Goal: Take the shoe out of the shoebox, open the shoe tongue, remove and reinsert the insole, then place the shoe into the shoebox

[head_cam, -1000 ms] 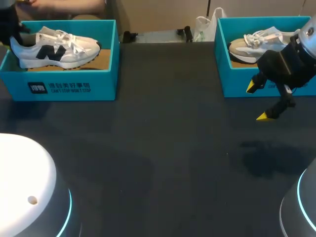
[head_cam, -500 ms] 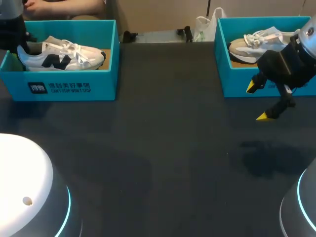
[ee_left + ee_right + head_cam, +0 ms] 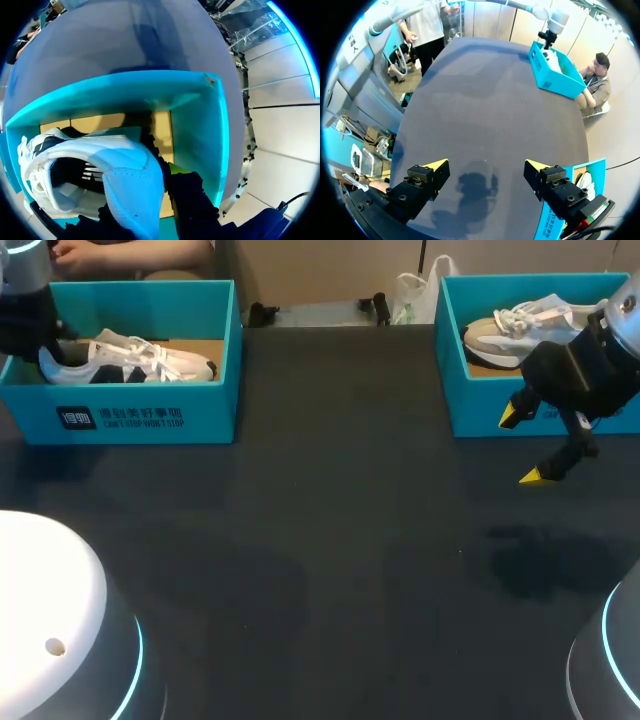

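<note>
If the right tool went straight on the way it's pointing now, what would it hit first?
Most likely the bare dark tabletop. The right tool, open, points down at it with nothing in between, though depth is hard to judge.

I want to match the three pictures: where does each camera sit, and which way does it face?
Head view: above and behind the robot, looking down on the table; left gripper at the left box, right gripper before the right box.
Left wrist view: on the left wrist, looking down into the left box; its gripper holds the shoe.
Right wrist view: on the right wrist, looking across the table; its open gripper shows.
Shared: head and right wrist views both show both boxes.
</note>
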`<action>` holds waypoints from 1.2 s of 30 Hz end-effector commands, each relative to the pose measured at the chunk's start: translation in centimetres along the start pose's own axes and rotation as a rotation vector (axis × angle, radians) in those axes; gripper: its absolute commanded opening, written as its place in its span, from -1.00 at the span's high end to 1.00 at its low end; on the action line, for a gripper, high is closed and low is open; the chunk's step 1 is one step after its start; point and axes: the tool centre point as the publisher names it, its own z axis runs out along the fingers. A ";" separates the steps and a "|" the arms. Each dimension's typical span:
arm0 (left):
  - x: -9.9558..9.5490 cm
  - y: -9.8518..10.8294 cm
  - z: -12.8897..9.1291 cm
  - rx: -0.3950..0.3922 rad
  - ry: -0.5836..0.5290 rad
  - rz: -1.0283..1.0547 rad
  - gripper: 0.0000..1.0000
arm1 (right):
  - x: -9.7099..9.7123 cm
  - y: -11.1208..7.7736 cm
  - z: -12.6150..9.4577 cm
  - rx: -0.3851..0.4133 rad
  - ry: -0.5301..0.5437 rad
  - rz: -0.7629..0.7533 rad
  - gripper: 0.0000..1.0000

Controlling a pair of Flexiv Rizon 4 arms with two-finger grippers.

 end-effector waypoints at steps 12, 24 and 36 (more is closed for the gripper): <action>0.0 -1.2 1.9 0.015 0.021 -0.017 1.00 | -0.1 0.0 0.1 0.001 0.001 0.000 -1.00; 0.0 -0.9 3.8 0.046 0.032 -0.048 1.00 | -0.1 0.0 0.1 0.001 0.001 0.000 -1.00; 0.0 -0.8 4.9 0.071 0.034 -0.052 1.00 | -0.1 0.0 0.1 0.001 0.001 0.000 -1.00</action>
